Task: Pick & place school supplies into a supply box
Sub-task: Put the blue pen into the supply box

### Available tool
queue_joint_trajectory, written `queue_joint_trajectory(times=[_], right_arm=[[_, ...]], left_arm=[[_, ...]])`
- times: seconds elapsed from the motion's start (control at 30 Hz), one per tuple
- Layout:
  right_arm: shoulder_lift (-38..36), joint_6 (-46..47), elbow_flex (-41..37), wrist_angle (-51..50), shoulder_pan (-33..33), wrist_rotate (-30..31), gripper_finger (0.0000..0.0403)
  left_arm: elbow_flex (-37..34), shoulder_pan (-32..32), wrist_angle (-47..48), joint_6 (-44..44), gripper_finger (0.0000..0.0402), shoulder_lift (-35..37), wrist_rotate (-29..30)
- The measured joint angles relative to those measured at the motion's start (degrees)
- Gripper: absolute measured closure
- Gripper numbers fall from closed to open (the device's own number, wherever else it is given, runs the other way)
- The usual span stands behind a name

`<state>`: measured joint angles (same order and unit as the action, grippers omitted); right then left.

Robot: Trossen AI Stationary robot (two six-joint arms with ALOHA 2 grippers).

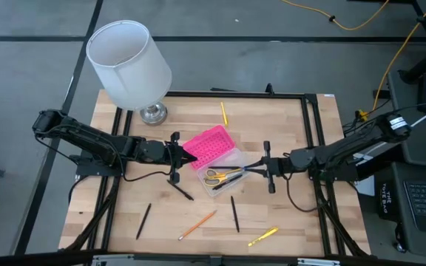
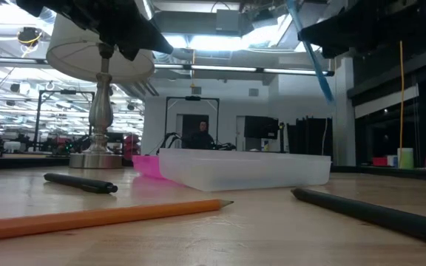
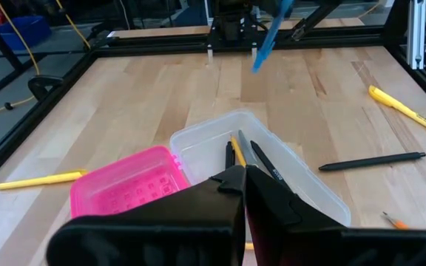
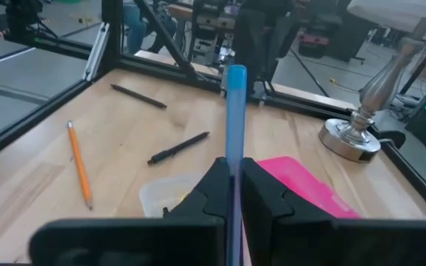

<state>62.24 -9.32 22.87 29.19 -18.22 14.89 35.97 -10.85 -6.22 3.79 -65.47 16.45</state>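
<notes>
The supply box stands open at mid-table: a clear base (image 1: 228, 171) and a pink lid (image 1: 208, 144) folded back beside it. Inside the base lie scissors (image 1: 214, 177) with yellow handles and a few pens (image 3: 261, 159). My left gripper (image 1: 188, 155) hovers shut over the box's left end, beside the lid (image 3: 124, 188). My right gripper (image 1: 256, 168) is at the box's right end, shut on a blue pen (image 4: 235, 111). That pen also shows in the low view (image 2: 318, 63) and far off in the left wrist view (image 3: 268, 37). My right gripper pinches the blue pen's shaft (image 4: 234, 151) between its two fingers (image 4: 211, 185). The fingers come about level from the table's right side and lie across the pen. The pen is steeply tilted and lifted clear, with its lower end (image 2: 329, 96) hanging above the table.
A lamp with a white shade (image 1: 128, 63) and metal foot (image 1: 152, 113) stands at the far left. Loose on the table lie two yellow markers (image 1: 224, 112), black pens (image 1: 144, 220) (image 1: 235, 214) (image 1: 180, 190) and an orange pencil (image 1: 198, 224).
</notes>
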Motion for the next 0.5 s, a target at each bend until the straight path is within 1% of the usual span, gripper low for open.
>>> queue_joint_trajectory(times=[0.13, 0.23, 0.37, 0.5], right_arm=[[1.98, 0.00, 0.02, 2.05, -0.04, -0.05, 0.0383], [3.85, 0.11, 1.41, 2.05, -0.03, -0.46, 0.0383], [7.95, -0.02, 4.79, 1.94, -0.02, -4.49, 0.0383], [13.12, -1.91, 8.99, 0.12, -0.02, -5.76, 0.0383]], left_arm=[[0.00, 0.00, 0.00, 0.00, 0.0396, 0.00, 0.00], [0.00, 0.01, 0.00, 0.00, 0.0396, 0.00, 0.00], [0.00, 0.02, 0.00, -0.02, 0.0396, 0.00, 0.00], [0.00, 0.01, 0.00, -0.02, 0.0396, 0.00, 0.00]])
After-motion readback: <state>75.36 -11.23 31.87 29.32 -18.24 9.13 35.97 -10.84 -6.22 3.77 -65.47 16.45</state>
